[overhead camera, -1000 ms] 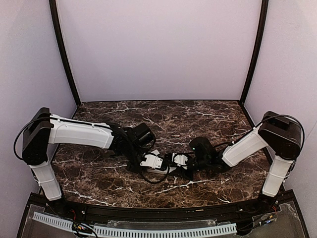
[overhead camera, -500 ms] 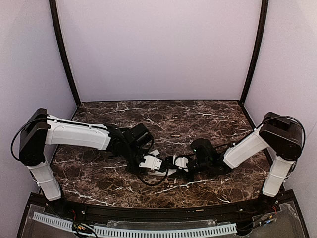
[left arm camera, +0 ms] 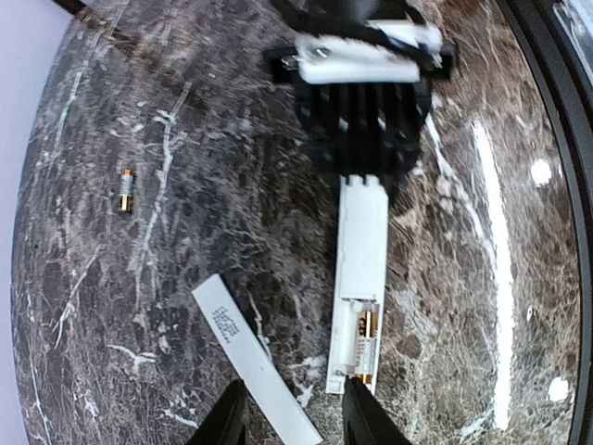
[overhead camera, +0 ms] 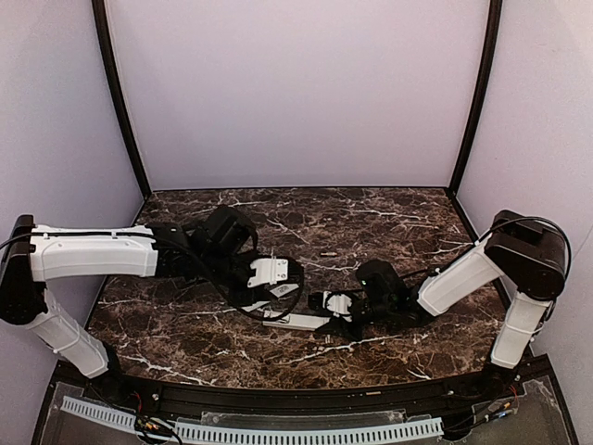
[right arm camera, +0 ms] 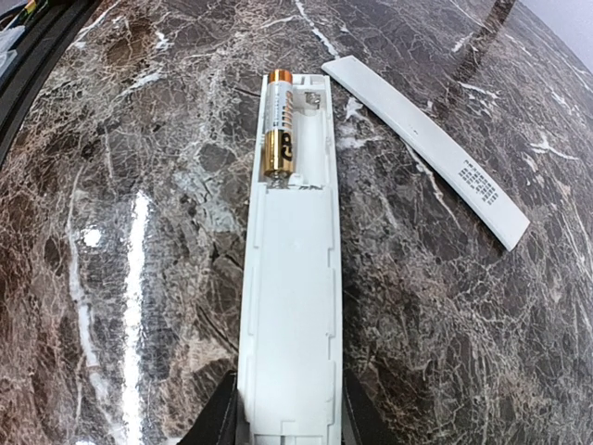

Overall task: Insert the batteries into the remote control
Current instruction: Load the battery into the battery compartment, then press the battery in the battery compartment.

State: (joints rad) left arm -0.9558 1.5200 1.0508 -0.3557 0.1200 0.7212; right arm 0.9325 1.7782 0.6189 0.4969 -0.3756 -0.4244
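Remote control point(right arm camera: 292, 306) lies flat on marble table point(overhead camera: 417, 222), battery bay at one end uncovered. One battery point(right arm camera: 281, 125) seated in bay. Right gripper point(right arm camera: 287, 413) clamps remote's opposite end, fingers pressed against both long sides. Thin white cover strip point(left arm camera: 250, 366) lies on table just beside remote's open end, angled away from it. Loose battery point(left arm camera: 127, 190) lies well apart from remote, beyond strip. Left gripper point(left arm camera: 295, 400) hangs near remote's open end, fingers parted, holding nothing.

Left arm point(overhead camera: 93, 255), right arm point(overhead camera: 454, 278): white link shells, black joints, thin black cables point(overhead camera: 530, 221) looping at shoulders.
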